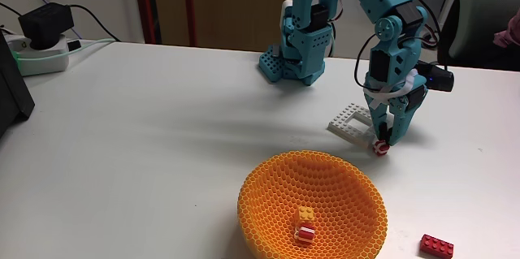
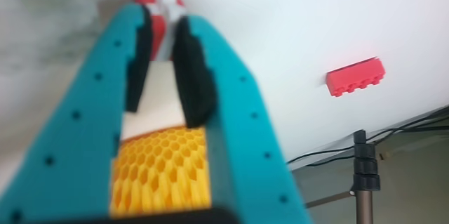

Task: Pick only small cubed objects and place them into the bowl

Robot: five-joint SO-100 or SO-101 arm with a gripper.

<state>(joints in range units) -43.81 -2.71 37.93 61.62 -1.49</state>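
While pincer (image 1: 383, 142) grips striped cube (image 1: 379, 147) just above desk (image 1: 162, 129) | bowl (image 1: 268, 186) holds orange cube (image 1: 305, 213) + striped cube | red brick (image 1: 437, 246) right

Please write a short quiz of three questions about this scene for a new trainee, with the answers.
1. True or false: the tool is shut on a red-and-white cube.
2. How many small cubes lie inside the orange bowl?
3. Where is the long red brick in the fixed view? A) inside the bowl B) on the table right of the bowl C) on the white frame plate

Key: 1 true; 2 two, one orange, one striped; 3 B.
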